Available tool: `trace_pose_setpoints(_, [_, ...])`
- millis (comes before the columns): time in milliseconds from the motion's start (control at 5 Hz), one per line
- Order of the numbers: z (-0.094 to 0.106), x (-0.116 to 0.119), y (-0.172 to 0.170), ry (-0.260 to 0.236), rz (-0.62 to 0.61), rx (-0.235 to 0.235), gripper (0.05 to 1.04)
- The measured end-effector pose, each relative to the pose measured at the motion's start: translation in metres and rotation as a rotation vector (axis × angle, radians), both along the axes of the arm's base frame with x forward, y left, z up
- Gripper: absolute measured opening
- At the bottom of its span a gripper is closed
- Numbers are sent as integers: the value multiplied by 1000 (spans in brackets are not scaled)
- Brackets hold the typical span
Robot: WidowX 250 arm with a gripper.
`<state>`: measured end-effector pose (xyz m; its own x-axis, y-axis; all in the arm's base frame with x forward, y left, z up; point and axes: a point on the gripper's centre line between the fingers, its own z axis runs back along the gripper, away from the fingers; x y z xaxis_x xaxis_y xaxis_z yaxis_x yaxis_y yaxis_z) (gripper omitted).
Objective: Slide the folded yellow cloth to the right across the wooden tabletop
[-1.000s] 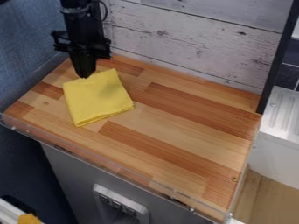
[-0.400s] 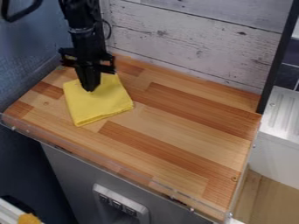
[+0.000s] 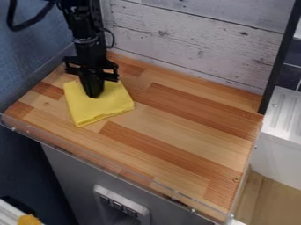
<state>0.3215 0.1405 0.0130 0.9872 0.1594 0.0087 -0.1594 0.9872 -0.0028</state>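
The black gripper (image 3: 94, 95) hangs at the upper left of the camera view, its tip over the back half of a folded yellow cloth (image 3: 106, 106). The tip covers part of the cloth and looks very close to it or touching; which of these I cannot tell. The cloth lies flat on the left part of the wooden counter (image 3: 176, 127), one corner toward the front.
A whitewashed plank wall (image 3: 194, 44) rises behind the counter, and a blue wall (image 3: 29, 48) stands at the left. A clear rail (image 3: 111, 166) runs along the front edge. To the right are a dark post (image 3: 279, 61) and a white ribbed unit (image 3: 285, 118).
From the cloth's back edge, the gripper has come forward and down in the view, over the cloth. The cloth has not visibly moved.
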Motion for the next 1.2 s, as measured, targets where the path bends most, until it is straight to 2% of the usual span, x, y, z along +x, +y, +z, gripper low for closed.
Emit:
trace_pose_setpoints(600, [-2,23,-58,-13,-62,20,67])
trace_pose_setpoints(1000, [1,28,-101,34,-111,3,67])
trace_pose_setpoints(1200, [3,30,-120,43,-129,-1,67])
